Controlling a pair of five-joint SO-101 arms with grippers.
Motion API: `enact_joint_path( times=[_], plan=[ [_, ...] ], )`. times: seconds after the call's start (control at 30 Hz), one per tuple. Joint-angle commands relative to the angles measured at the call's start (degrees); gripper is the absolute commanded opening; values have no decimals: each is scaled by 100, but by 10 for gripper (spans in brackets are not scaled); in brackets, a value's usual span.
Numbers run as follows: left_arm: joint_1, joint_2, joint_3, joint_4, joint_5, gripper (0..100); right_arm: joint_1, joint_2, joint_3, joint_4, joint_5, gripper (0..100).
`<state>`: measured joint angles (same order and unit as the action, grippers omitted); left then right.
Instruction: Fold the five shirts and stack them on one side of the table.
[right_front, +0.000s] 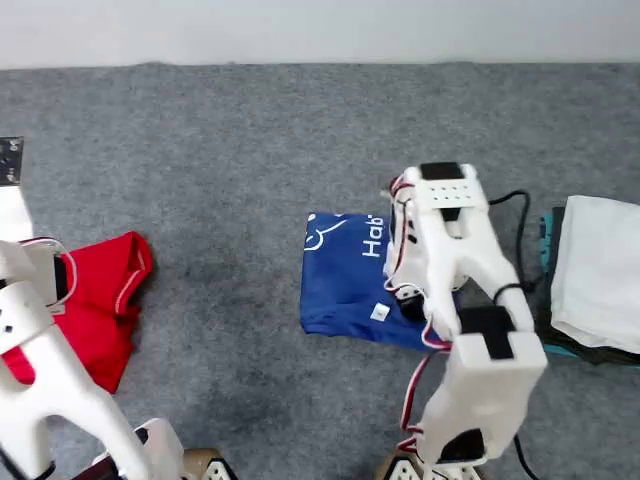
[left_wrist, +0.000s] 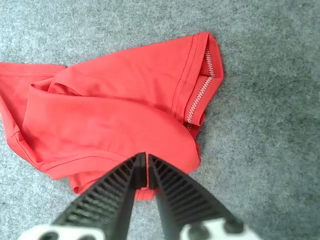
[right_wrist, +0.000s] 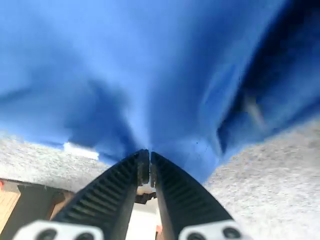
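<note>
Right gripper (right_wrist: 146, 162) is clamped onto the blue shirt (right_front: 345, 280), which sits near the white-topped folded stack (right_front: 595, 270). Left gripper (left_wrist: 146, 167) is pinched closed well above the crumpled red shirt's (left_wrist: 115, 115) edge. It's not nipping any fabric.

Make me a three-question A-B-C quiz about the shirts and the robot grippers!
1. Where does the red shirt lie? A) by the left arm B) on a chair C) in a box.
2. What colour is the top shirt of the folded stack? A) red B) white C) yellow.
3. How is the right gripper? A) wide open B) holding a cup C) shut on the blue shirt.
1 A: the left wrist view looks down on it. 2 B: white cloth lies on top. 3 C: blue folds run into its shut jaws.
</note>
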<state>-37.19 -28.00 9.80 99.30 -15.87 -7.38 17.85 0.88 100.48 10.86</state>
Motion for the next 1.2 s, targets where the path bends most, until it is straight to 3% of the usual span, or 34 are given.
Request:
enact_joint_path(
  times=[0.0,0.27,0.57,0.8,1.0,1.17],
  plan=[
    [-9,-123,-13,105,-18,14,-207,-769,-167,224,53,9],
    [-9,-123,-13,97,-18,14,-1851,-1051,-677,-31,0,11],
    [-9,-123,-22,18,-35,14,-2941,593,-668,-576,-809,9],
    [-9,-123,-22,18,-26,14,-3002,1411,-985,-523,-809,9],
    [-9,-123,-22,18,-26,14,-2976,954,-2145,207,-800,9],
    [-9,-123,-22,18,-35,14,-2360,251,-2400,224,-800,9]
  ],
)
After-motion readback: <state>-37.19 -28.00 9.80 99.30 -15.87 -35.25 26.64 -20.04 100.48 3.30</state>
